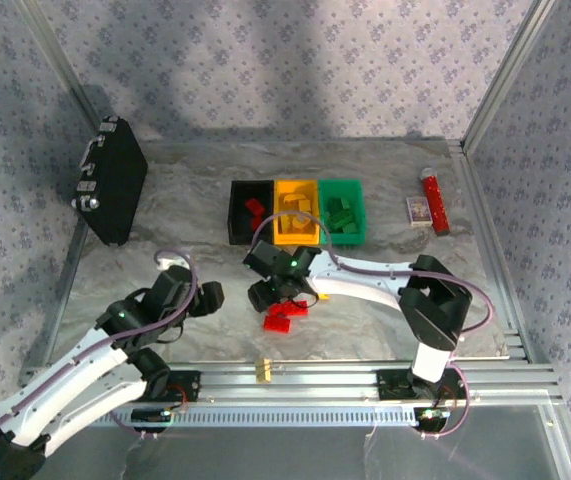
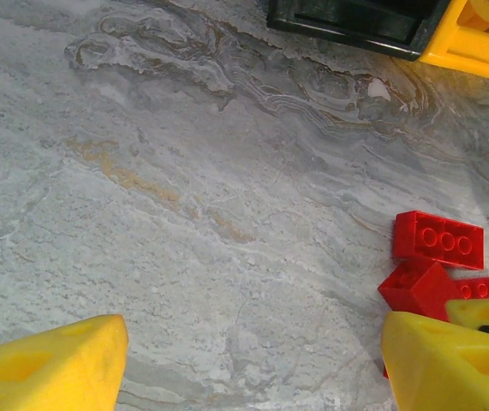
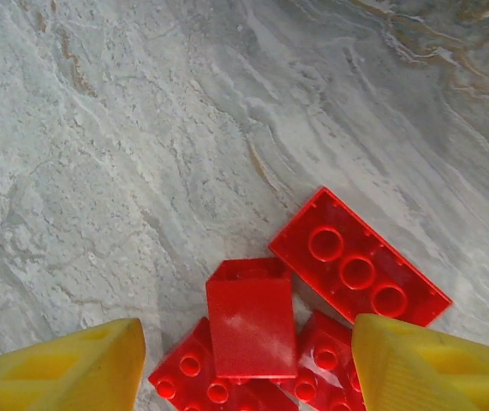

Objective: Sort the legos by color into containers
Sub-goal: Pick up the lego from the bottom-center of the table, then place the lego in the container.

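The right pincer [image 3: 248,347] hangs low over the table [image 3: 98,128], its two yellow fingers [image 3: 437,368] well apart and holding nothing. In the gap between them lies a small heap of red bricks [image 3: 253,321]. One sits in the middle with a smooth face up, and two more show studs just behind it, nearer the wrist. A longer flat brick [image 3: 357,270] lies hollow side up just ahead, toward the right finger. I cannot tell whether either finger touches a brick.

The left pincer [image 2: 253,351] is also spread wide and empty, with bare table between its fingers [image 2: 47,368]. The red heap lies to its right, just beside the right-hand finger.

Farther ahead of both pincers stand three bins joined in a row. The black bin [image 2: 347,21] is ahead and right of the left pincer, with the orange-yellow bin [image 2: 475,47] touching its side. The green bin [image 1: 343,239] ends the row, ahead and right of the right pincer. Red bricks lie in the black bin, yellow-orange bricks [image 1: 298,205] in the middle one and green bricks [image 1: 342,215] in the green one.

Well beyond the left pincer, to its left, a black case [image 1: 110,180] stands tilted. Far to the right of the right pincer lie a red cylinder [image 1: 434,200] and a small box [image 1: 417,210].
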